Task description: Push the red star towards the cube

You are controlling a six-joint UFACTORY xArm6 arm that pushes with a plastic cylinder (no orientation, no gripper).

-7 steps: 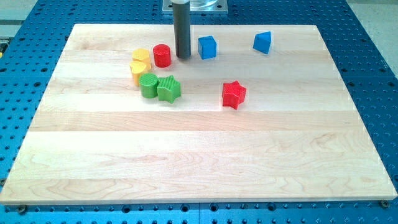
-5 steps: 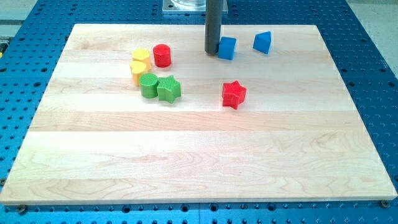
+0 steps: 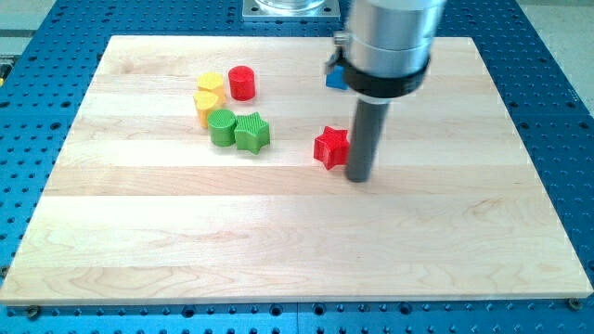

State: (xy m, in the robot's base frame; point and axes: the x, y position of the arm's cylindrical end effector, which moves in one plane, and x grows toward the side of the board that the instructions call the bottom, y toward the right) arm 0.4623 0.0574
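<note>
The red star (image 3: 330, 147) lies right of the board's middle. My tip (image 3: 358, 177) rests on the board, touching the star's lower right side. The rod and its wide metal housing (image 3: 391, 42) rise above it. Only a corner of a blue block (image 3: 334, 77) shows at the housing's left edge, above the star; its shape cannot be made out. The other blue block is hidden behind the housing.
A red cylinder (image 3: 241, 83), two yellow blocks (image 3: 208, 96), a green cylinder (image 3: 222, 127) and a green star (image 3: 251, 133) cluster at the upper left of the wooden board (image 3: 278, 241). Blue perforated table surrounds it.
My tip swept right along the top, nudging the blue cube right, then came down to the red star's right side. The star has shifted left.
</note>
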